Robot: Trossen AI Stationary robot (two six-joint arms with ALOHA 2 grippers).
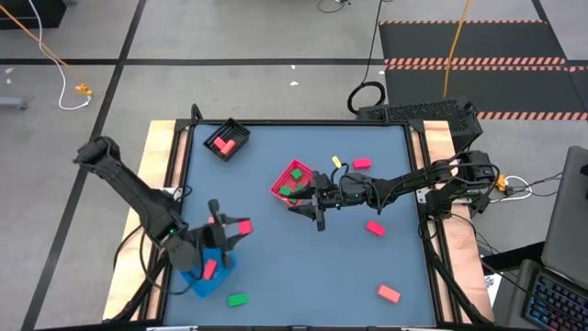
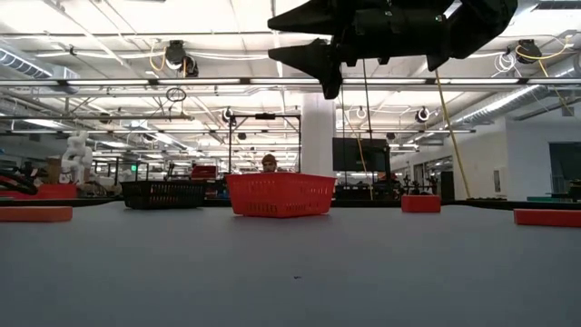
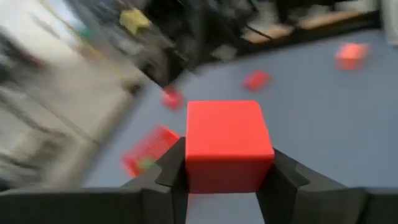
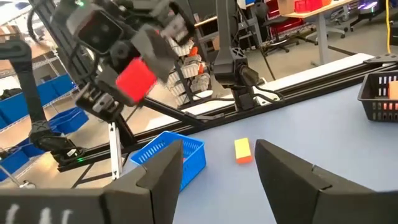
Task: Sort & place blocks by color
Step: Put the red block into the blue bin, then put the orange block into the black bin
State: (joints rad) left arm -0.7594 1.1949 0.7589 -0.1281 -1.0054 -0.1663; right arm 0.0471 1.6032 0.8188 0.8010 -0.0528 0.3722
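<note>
Left gripper (image 1: pixel 234 227) fingers gripping a red block (image 1: pixel 242 226); right gripper (image 1: pixel 310 208) open, empty; several blocks (image 1: pixel 375 228) left on the desk (image 1: pixel 303 267).

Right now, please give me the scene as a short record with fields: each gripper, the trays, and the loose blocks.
left gripper: shut on a red block, raised above the blue tray
right gripper: open, empty, beside the red tray
red tray contents: green blocks
black tray: red blocks inside
blue tray contents: one red block
loose blocks on table: green block near blue tray; red blocks on the right side
</note>
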